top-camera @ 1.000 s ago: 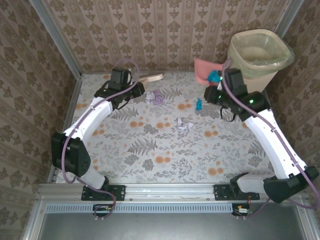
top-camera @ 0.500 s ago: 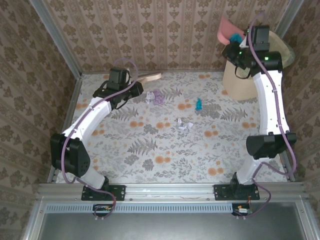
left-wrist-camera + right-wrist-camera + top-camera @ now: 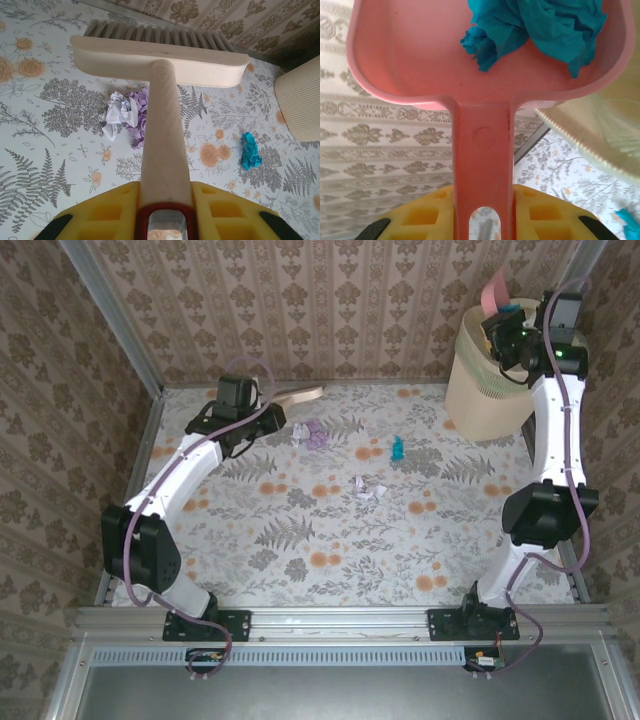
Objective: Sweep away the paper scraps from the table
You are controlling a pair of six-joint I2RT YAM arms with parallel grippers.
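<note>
My left gripper (image 3: pixel 165 192) is shut on the cream handle of a brush (image 3: pixel 160 55), whose head is held up near the table's far edge (image 3: pixel 300 396). Just in front of the brush lies a purple and white paper wad (image 3: pixel 131 111) (image 3: pixel 314 434). A teal wad (image 3: pixel 250 151) (image 3: pixel 398 448) lies to its right, and a white scrap (image 3: pixel 368 489) sits mid-table. My right gripper (image 3: pixel 482 200) (image 3: pixel 507 330) is shut on the handle of a pink dustpan (image 3: pixel 420 55), raised and tilted over the bin (image 3: pixel 490 390). A teal wad (image 3: pixel 540 25) lies in the dustpan.
The cream ribbed bin stands at the table's far right corner, with its side in the left wrist view (image 3: pixel 300 105). The leaf-print table (image 3: pixel 300 560) is edged by metal rails and patterned walls. The right arm stands tall along the right edge.
The right arm has lifted the dustpan with its teal wad from beside the bin up over the bin's rim. The left arm and the brush have not moved.
</note>
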